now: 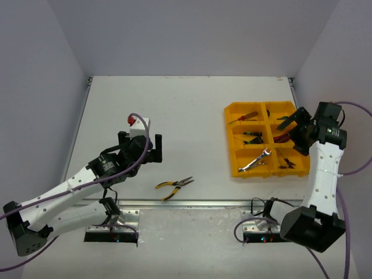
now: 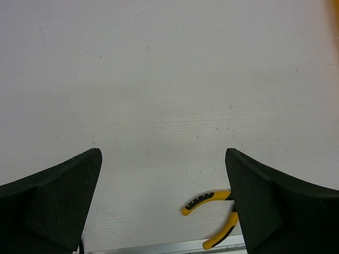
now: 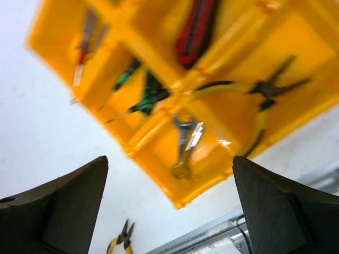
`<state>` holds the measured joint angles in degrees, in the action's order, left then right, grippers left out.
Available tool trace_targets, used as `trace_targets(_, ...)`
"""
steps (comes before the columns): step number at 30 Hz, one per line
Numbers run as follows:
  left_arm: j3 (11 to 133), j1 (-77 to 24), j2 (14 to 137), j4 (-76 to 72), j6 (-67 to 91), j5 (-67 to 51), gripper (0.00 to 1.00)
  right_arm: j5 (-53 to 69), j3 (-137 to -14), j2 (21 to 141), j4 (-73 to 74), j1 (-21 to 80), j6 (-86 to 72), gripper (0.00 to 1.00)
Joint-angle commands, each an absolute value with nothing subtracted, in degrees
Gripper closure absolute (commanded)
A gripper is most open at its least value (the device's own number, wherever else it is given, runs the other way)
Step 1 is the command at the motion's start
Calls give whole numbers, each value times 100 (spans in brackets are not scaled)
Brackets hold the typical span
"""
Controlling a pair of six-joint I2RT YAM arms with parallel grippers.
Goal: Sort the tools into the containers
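While yellow pliers (image 1: 173, 186) lie on the table (image 1: 174, 110) near its front edge, left gripper (image 2: 164, 159) hangs spread, empty, nearby; right gripper (image 3: 169, 159) spread, empty, over yellow tray (image 1: 276, 109) holding other tools (image 1: 256, 161)

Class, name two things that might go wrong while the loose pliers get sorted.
1. The yellow-handled pliers lie handles splayed near the metal front rail; the open left gripper might catch one handle, letting them swing.
2. The open right gripper hangs over the yellow six-compartment plastic tray; arms may collide there.
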<state>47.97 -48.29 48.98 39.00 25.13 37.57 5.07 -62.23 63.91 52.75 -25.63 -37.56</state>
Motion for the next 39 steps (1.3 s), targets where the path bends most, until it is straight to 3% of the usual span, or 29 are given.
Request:
trace_targets(1,4930,-4816,5432,3720,2331,2860,0,610,-6837,6188,5491,-1216,-3614,1)
trace_targets(7,5284,-4864,7026,4200,2242,922,0,1055,-6693,5957,5600,-395,-3145,1)
trace_targets(12,5379,-5015,8376,4530,2373,993,0,1761,-6332,5452,5229,-365,-2997,1)
trace_targets(20,5151,-5036,8858,4299,2461,705,5,2688,-6162,5011,4957,-369,-2840,1)
trace_targets(24,5045,-5036,9218,4321,2487,610,19,2899,-6144,4913,4896,-369,-2767,1)
trace_targets(27,5019,-5036,9484,4307,2496,589,23,2989,-6117,4886,4869,-361,-2716,1)
trace_targets(30,5057,-5036,9732,4231,2449,530,36,3120,-6044,4834,4767,-369,-2766,1)
trace_targets(39,5240,-5036,10087,3457,2285,191,92,3491,-5924,4731,4459,-369,-2971,1)
